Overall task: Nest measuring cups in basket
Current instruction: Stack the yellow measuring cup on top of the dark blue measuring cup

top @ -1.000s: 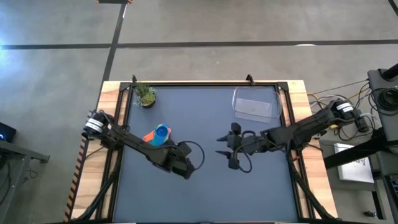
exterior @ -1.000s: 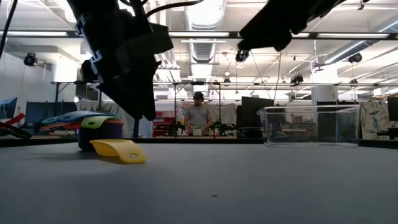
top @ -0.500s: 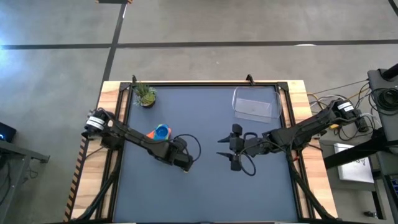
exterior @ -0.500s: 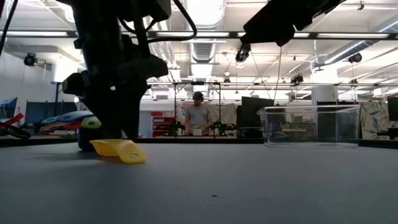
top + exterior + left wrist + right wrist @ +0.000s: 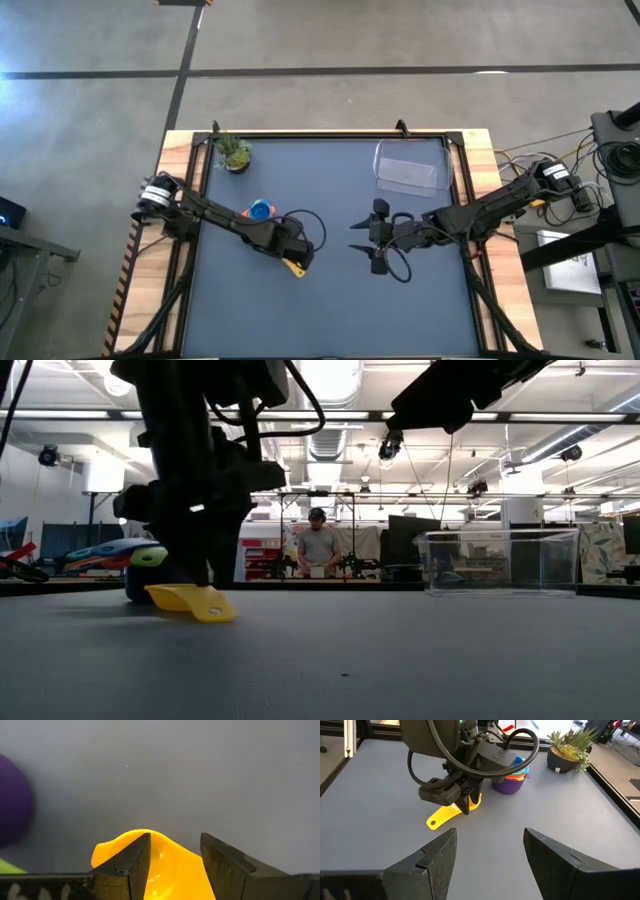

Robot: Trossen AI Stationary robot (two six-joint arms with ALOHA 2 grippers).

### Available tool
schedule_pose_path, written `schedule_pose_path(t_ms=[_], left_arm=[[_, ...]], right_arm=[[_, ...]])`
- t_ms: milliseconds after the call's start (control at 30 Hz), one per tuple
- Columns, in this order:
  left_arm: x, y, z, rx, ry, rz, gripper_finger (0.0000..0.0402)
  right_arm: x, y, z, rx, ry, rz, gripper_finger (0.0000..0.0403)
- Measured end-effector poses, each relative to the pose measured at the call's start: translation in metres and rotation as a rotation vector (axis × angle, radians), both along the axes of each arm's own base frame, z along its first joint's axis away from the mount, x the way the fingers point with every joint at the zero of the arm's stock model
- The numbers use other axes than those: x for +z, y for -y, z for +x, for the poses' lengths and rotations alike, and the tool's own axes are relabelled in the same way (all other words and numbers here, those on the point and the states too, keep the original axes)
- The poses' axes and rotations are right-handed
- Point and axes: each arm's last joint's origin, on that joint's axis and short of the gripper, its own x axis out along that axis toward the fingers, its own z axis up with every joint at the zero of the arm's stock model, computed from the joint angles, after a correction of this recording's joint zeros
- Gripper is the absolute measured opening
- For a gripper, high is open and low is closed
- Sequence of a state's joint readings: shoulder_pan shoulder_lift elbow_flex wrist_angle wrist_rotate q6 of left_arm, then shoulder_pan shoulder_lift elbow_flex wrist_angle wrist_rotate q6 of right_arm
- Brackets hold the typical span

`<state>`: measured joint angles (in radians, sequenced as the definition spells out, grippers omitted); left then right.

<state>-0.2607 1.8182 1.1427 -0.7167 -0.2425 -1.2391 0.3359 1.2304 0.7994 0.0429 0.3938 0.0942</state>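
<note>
A yellow measuring cup [image 5: 294, 266] lies on its side on the dark table, left of centre, its handle [image 5: 436, 822] pointing toward the near edge. My left gripper [image 5: 172, 837] points down over its bowl [image 5: 167, 862], open, one finger on each side. The other measuring cups are nested in a stack [image 5: 258, 212] with a purple one [image 5: 510, 784] at the bottom, standing on the table farther left. The clear basket [image 5: 408, 172] stands at the far right. My right gripper [image 5: 490, 832] hangs open above the table's middle. My left gripper comes at the yellow cup's bowl [image 5: 474, 803] from above, its fingers [image 5: 131, 862] straddling it. I cannot tell whether they touch it. The cup rests on the table.
A small potted plant [image 5: 235, 152] stands at the far left corner. A raised frame [image 5: 330, 136] runs round the table. Bare table lies between the yellow cup and the basket [image 5: 498, 560]. A person [image 5: 320, 545] stands far behind the table.
My left gripper has moved a little toward the table's far edge and down over the yellow cup, rolling at the wrist. The yellow cup has stayed where it was.
</note>
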Motion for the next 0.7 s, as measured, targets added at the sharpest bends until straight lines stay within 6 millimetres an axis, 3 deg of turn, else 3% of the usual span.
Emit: schedule_pose_path(t_ms=[400,700], left_arm=[[-0.016,0.004,0.005,-0.056,-0.036,-0.045,0.0143],[-0.014,0.013,0.015,-0.25,0.033,-0.138,0.0018]], right_arm=[[0.0,0.0,0.0,0.0,0.0,0.002,0.0219],[-0.001,0.0,0.0,0.007,-0.012,-0.018,0.0219]])
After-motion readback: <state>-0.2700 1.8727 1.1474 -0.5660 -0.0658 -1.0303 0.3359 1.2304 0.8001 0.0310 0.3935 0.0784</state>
